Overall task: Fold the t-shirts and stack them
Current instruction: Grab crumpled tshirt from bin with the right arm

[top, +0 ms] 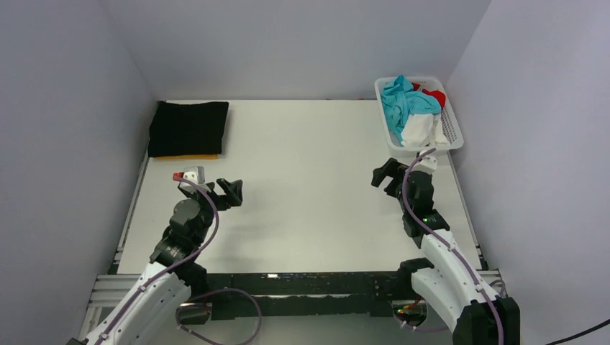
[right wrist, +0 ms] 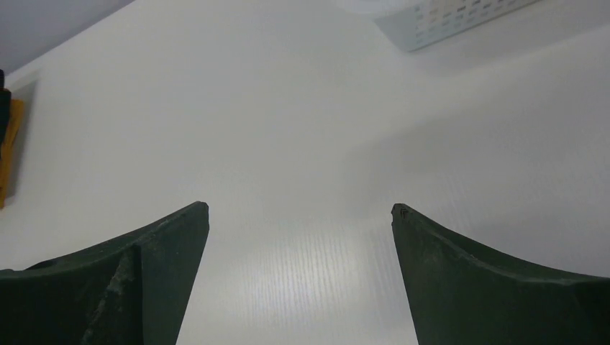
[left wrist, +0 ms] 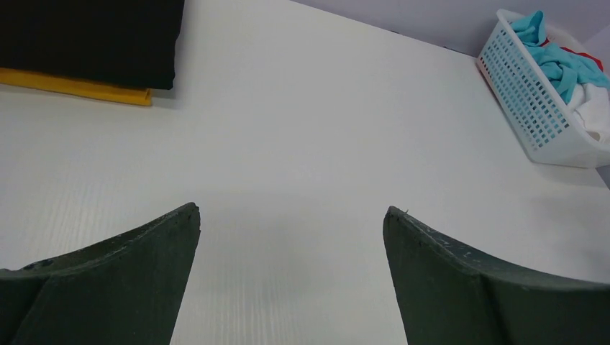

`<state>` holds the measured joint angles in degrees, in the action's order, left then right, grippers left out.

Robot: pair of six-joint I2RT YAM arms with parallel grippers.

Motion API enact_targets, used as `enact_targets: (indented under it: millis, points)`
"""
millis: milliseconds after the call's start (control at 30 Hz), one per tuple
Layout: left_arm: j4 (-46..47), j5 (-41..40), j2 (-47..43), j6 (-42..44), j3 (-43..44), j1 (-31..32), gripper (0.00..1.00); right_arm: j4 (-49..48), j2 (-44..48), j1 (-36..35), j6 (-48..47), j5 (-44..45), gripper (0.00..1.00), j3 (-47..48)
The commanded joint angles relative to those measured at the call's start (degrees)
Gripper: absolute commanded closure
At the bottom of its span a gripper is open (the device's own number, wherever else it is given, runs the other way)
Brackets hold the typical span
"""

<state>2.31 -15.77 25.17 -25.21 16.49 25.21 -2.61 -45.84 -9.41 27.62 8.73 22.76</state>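
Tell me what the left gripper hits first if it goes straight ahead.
Probably the back wall: the left gripper points almost level at it, with the black shirt off to one side and the basket to the other.

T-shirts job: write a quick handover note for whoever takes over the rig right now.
Left pincer: open, empty, over the bare table.
Right pincer: open, empty, just in front of the basket.
Done: the black shirt lies folded at the far left, on top of the orange-yellow shirt, whose edge shows underneath.
Left to do: the turquoise shirt, red shirt and white shirt lie crumpled in the basket at the far right. Each needs taking out, folding and adding to the stack.
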Motion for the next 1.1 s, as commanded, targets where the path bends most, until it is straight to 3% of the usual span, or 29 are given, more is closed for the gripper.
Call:
enact_targets:
  millis: [0, 167, 367, 800, 933, 1067]
  points:
    - [1.5, -1.2, 0.2, -0.9, 0.0, 0.1, 0.00, -0.8, -1.2, 0.1, -1.1, 0.5, 0.00, 5.9]
    - [3.4, 0.2, 0.6, -1.1, -0.9, 0.1, 0.01, 2.0, -10.0, 0.1, -1.7, 5.2, 0.00, 16.2]
    - [1.3, -2.0, 1.0, -0.6, -0.1, 0.1, 0.01, 7.8, -26.7, 1.5, -5.2, 10.3, 0.00, 35.7]
    - [1.7, -3.7, 1.8, 0.0, -0.2, 0.1, 0.01, 17.2, -66.9, 10.8, -8.8, 6.6, 0.01, 75.3]
    - [1.9, -3.7, 3.9, 0.0, 0.4, 0.1, 0.00, 20.5, -77.4, 13.1, -10.6, 4.3, 0.09, 86.7]
    - [2.3, -3.5, 5.6, -0.1, 0.9, 0.1, 0.01, 19.1, -84.3, 13.9, -13.1, 2.5, 0.14, 91.5]
